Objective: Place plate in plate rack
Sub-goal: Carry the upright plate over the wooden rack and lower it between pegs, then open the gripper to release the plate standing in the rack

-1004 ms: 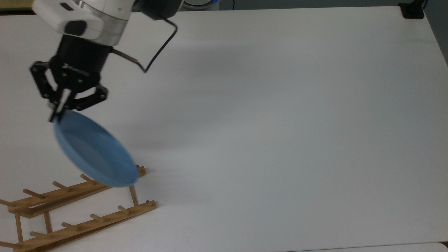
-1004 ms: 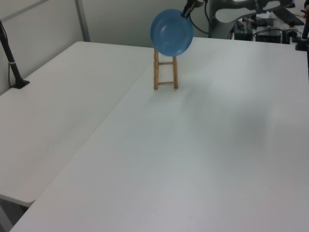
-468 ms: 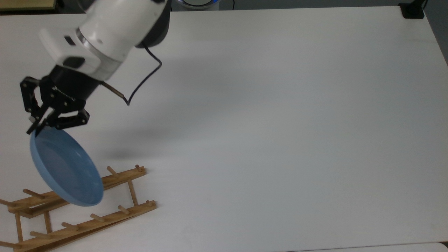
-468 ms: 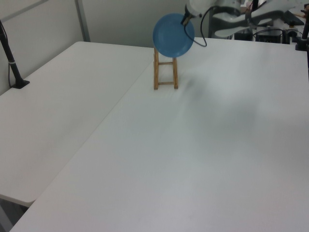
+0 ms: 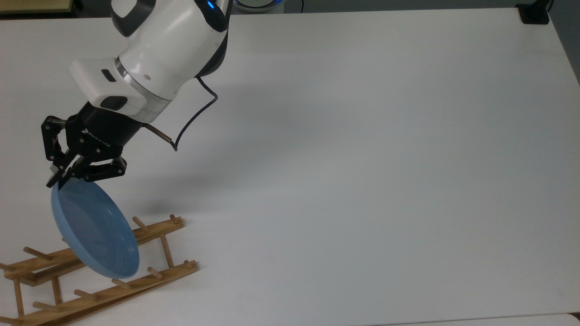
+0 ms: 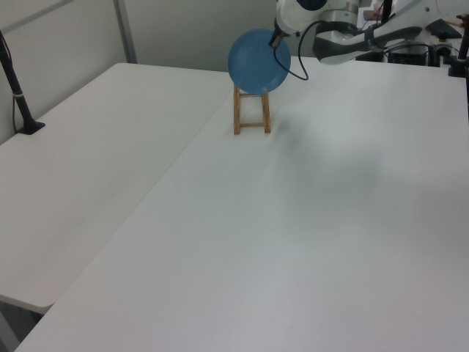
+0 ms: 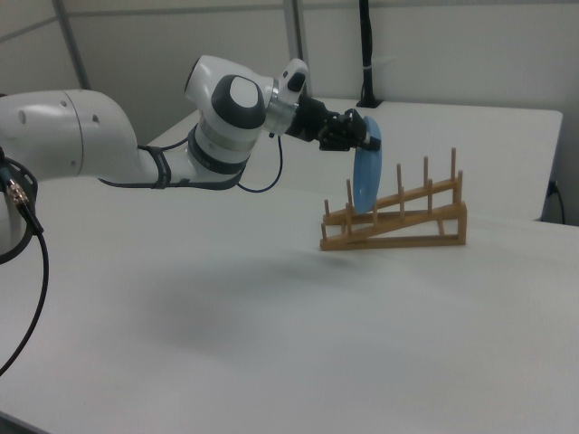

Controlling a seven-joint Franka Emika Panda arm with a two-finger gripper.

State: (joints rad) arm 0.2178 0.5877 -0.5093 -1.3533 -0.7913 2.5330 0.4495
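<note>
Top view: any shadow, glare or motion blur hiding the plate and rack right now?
Top view: plate and plate rack edges look crisp; a soft shadow lies on the table beside the gripper. Left view: plate evenly lit, no obvious glare.

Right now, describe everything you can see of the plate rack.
The plate rack is light-brown wood: two long parallel rails joined by crossbars, each rail carrying a row of upright dowel pegs. It sits on the white table near the top view's lower left corner. In the right view it slopes, rising toward the right view's right. The blue plate, gripped at its rim by the gripper, stands nearly on edge among the pegs at the lower end; whether it touches the wood cannot be told.
</note>
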